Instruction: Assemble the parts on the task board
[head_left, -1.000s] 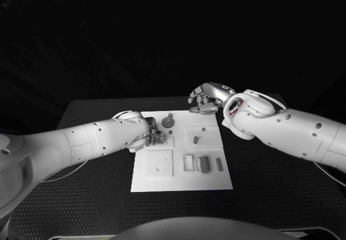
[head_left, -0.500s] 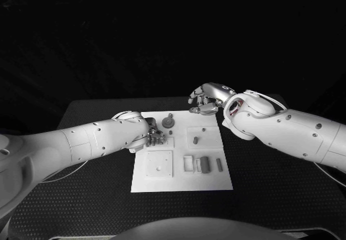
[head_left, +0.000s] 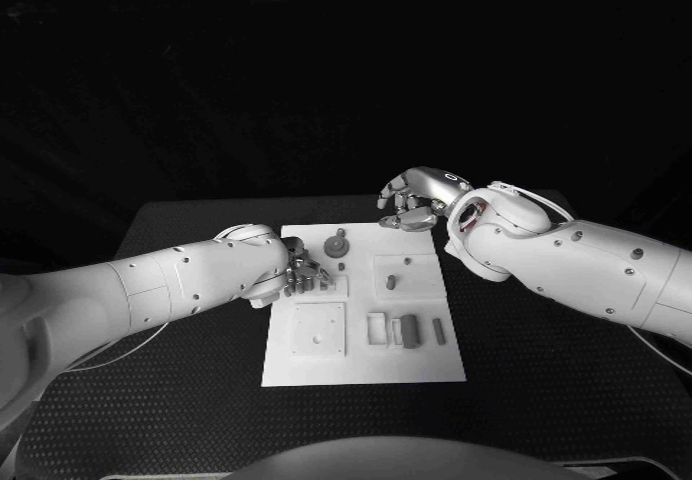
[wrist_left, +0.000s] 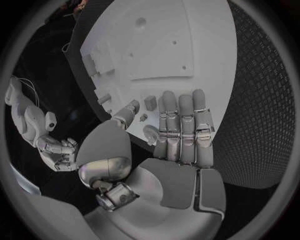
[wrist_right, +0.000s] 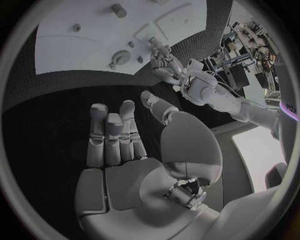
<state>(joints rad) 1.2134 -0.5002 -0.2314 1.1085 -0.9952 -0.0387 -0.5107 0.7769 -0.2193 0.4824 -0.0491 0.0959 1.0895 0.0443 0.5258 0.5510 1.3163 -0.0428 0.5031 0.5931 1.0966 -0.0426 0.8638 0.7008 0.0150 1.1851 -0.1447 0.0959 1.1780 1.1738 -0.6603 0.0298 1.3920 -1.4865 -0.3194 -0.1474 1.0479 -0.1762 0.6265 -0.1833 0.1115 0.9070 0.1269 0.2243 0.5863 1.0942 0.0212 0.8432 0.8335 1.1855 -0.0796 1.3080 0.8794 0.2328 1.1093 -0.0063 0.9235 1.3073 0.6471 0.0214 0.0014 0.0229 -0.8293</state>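
- You had the task board (head_left: 361, 355) lying in the middle of the black worktop (head_left: 548, 380), and the assembly looked to be at an early stage.
- Several parts lay loose on the board: a round, disc-like part (head_left: 336, 243) near its far edge, a small peg (head_left: 392, 281) on the raised square block to the right, and two short bars (head_left: 410, 328) lying flat beside the slotted holder near the board's right edge.
- The square plate (head_left: 317, 328) on the near left of the board showed small holes with nothing standing in them, so you still had those seats to fill, as I judge it.
- Your left hand (head_left: 293, 274) was low over the board's left part, fingers (wrist_left: 181, 130) stretched out side by side and grasping nothing; in the left wrist view a few small parts (wrist_left: 150, 102) lay between the thumb and the fingers, apart from them.
- Your right hand (head_left: 415, 200) hovered beyond the board's far right corner, over bare worktop, fingers (wrist_right: 112, 135) loosely extended and holding nothing.
- Whether any part near the left hand was already seated I could not tell, since the hand hid that patch in the head view.
- What remained, by my reading: pick up the loose pieces and set each in its place; nothing was in hand yet.
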